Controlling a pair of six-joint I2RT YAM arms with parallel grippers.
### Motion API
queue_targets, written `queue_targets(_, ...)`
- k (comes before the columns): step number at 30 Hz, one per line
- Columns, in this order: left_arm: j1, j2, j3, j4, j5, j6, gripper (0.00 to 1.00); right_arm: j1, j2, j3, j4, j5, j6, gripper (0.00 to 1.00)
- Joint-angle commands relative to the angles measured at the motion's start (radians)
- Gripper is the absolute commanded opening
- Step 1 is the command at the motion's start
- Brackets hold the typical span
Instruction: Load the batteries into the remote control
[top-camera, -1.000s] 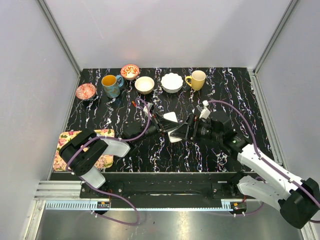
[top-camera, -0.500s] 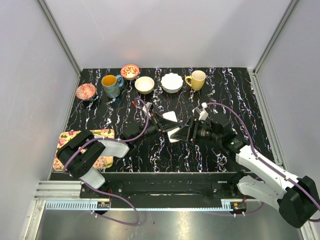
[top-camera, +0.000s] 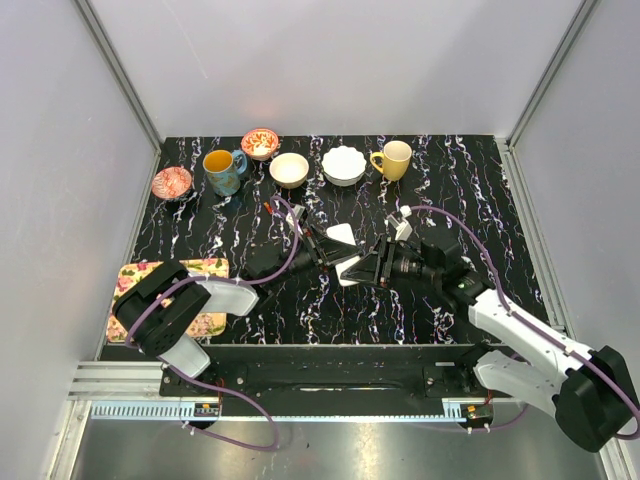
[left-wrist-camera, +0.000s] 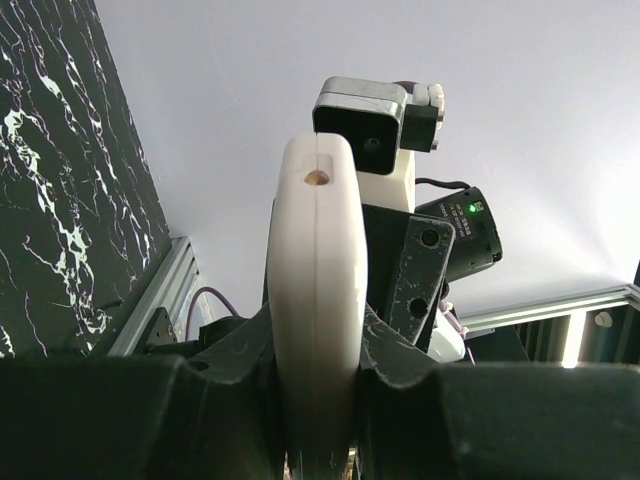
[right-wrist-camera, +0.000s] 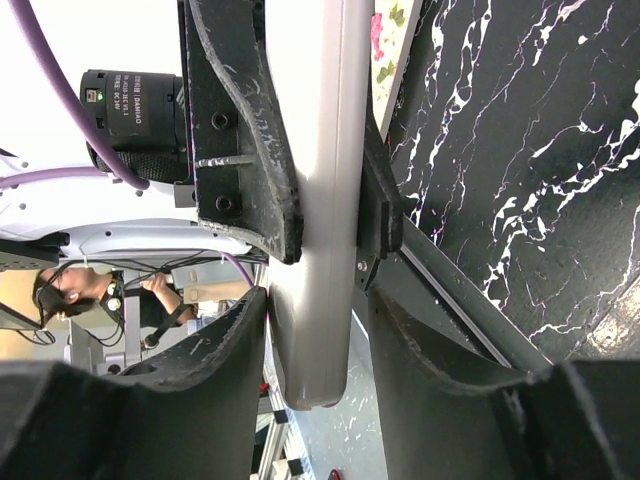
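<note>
Centre of the overhead view: the left gripper (left-wrist-camera: 315, 345) clamps the remote (left-wrist-camera: 315, 230) flat, apparently steadying it, while the right gripper (right-wrist-camera: 312, 335) narrowly brackets its other end, firm contact unclear; no batteries visible.

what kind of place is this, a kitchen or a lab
Most likely a robot lab test cell, not a kitchen: plain grey walls box in a black marbled table, two arms bolted to a metal rail hold a white remote between them, and cups and bowls sit in a row like props.
</note>
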Motion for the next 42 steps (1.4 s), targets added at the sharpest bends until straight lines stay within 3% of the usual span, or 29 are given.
queue_targets(1, -0.004, -0.054, 0.000, 0.405, -0.014, 0.015, 0.00, -0.007, 0.016, -0.004, 0.070, -0.035, 0.013, 0.47)
queue_targets(11, -0.007, -0.067, 0.015, 0.405, -0.027, 0.008, 0.00, -0.007, 0.036, -0.027, 0.118, -0.052, 0.030, 0.29)
queue_targets(14, -0.008, -0.067, 0.017, 0.404, -0.032, 0.010, 0.00, -0.007, 0.042, -0.028, 0.130, -0.063, 0.036, 0.18)
queue_targets(17, -0.013, -0.067, 0.017, 0.404, -0.032, 0.011, 0.00, -0.007, 0.053, -0.025, 0.136, -0.070, 0.039, 0.00)
queue_targets(26, -0.036, -0.051, 0.026, 0.404, -0.024, 0.012, 0.00, -0.009, 0.028, -0.019, 0.063, 0.025, -0.002, 0.00)
queue_targets(36, -0.139, 0.042, 0.086, 0.396, 0.229, -0.027, 0.00, -0.056, 0.105, 0.050, 0.061, 0.079, 0.005, 0.00)
queue_targets(42, -0.154, 0.019, 0.056, 0.404, 0.270, -0.030, 0.00, -0.121, 0.148, 0.091, 0.101, 0.057, 0.024, 0.00)
